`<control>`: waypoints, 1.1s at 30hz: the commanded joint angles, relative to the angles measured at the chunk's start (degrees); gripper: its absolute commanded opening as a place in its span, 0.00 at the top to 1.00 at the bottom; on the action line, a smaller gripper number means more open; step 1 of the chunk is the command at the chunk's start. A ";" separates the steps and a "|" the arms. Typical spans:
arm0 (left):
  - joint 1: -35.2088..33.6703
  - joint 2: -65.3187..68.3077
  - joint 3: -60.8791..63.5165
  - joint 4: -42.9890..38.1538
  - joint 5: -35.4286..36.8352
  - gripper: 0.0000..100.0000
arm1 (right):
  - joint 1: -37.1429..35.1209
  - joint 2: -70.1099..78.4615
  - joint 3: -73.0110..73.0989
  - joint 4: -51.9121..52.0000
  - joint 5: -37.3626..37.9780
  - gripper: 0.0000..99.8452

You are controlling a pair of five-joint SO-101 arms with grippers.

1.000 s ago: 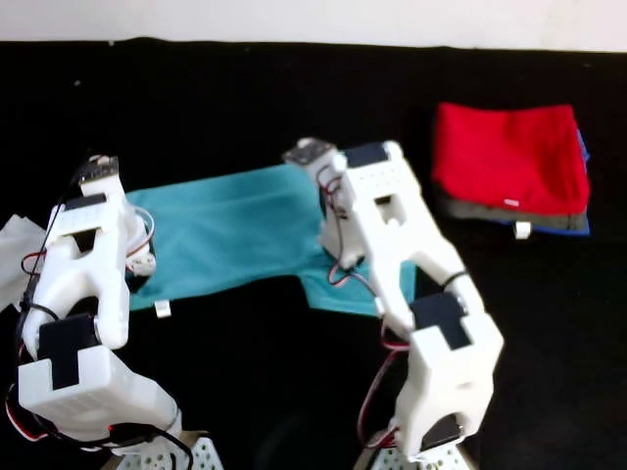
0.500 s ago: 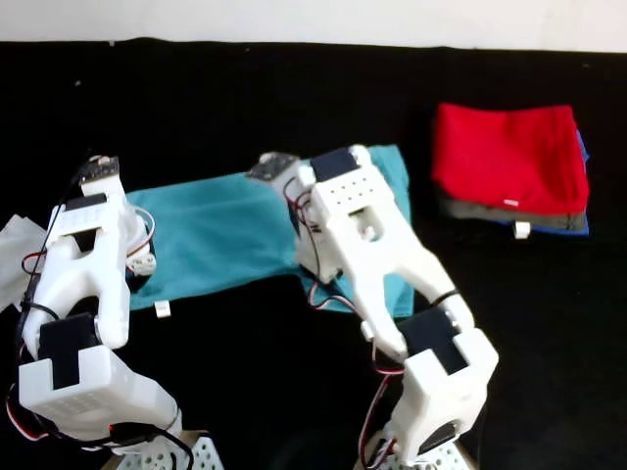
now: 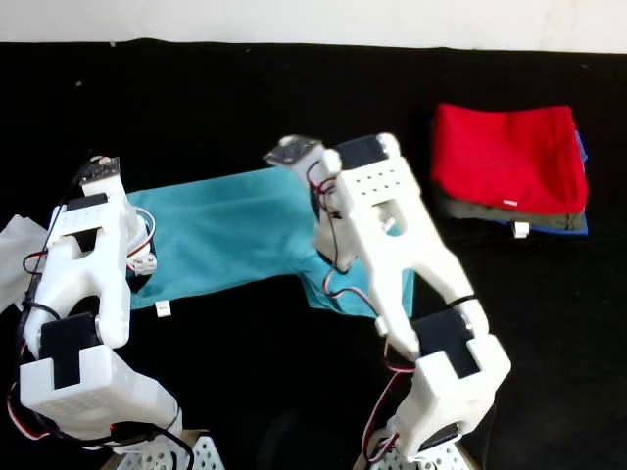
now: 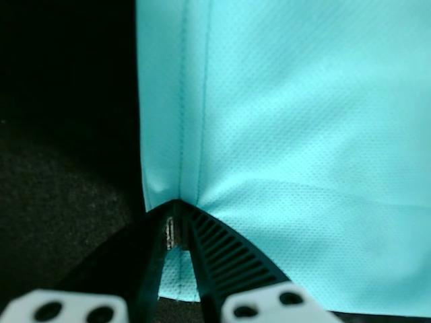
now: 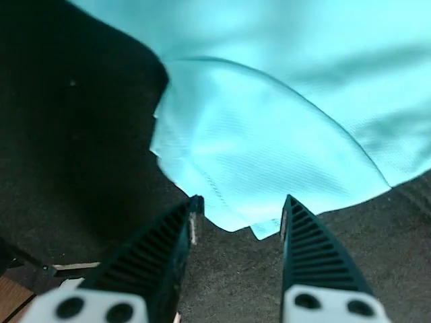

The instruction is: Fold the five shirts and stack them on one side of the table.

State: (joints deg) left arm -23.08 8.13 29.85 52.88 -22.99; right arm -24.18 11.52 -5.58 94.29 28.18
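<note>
Teal shirt (image 3: pixel 225 230) spread on table (image 3: pixel 245 98). Left claw (image 4: pixel 176 212) pinched shut on hem (image 4: pixel 182 121). Right claw (image 5: pixel 239 207) open, empty, above sleeve (image 5: pixel 236 161). Best approach: lower onto edge, bite deep, fold level.

Light is soft and even, no clear source I can pick out; the black table (image 3: pixel 245 88) soaks it up, so hardly any shadows read on it; the white arm (image 3: pixel 387 211) shells glare, nearly blown out; the wall (image 3: pixel 313 20) strip is washed out too; the teal shirt (image 4: pixel 303 134) is lit flat up close, with gentle shading along its folds in the right wrist view
</note>
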 commanded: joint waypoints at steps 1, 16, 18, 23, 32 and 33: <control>0.04 0.57 0.13 -2.20 0.18 0.99 | 5.32 1.71 2.95 -7.69 0.79 0.82; 0.04 0.57 0.13 -2.20 0.18 0.99 | 17.80 17.36 -11.38 -10.07 0.79 0.82; 0.04 0.57 0.13 -2.20 0.18 0.99 | 15.69 17.27 -15.60 -4.00 0.79 0.82; 0.04 0.57 0.13 -2.20 0.18 0.99 | 9.27 16.22 -25.10 6.90 0.88 0.82; 0.04 0.57 0.13 -2.20 0.18 0.99 | -6.29 1.45 5.85 3.03 6.59 0.79; 0.04 0.57 0.13 -2.20 0.18 0.99 | -7.25 0.84 9.10 1.45 6.59 0.76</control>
State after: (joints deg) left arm -23.08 8.13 29.85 52.88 -22.99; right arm -28.31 17.23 -5.58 98.68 33.80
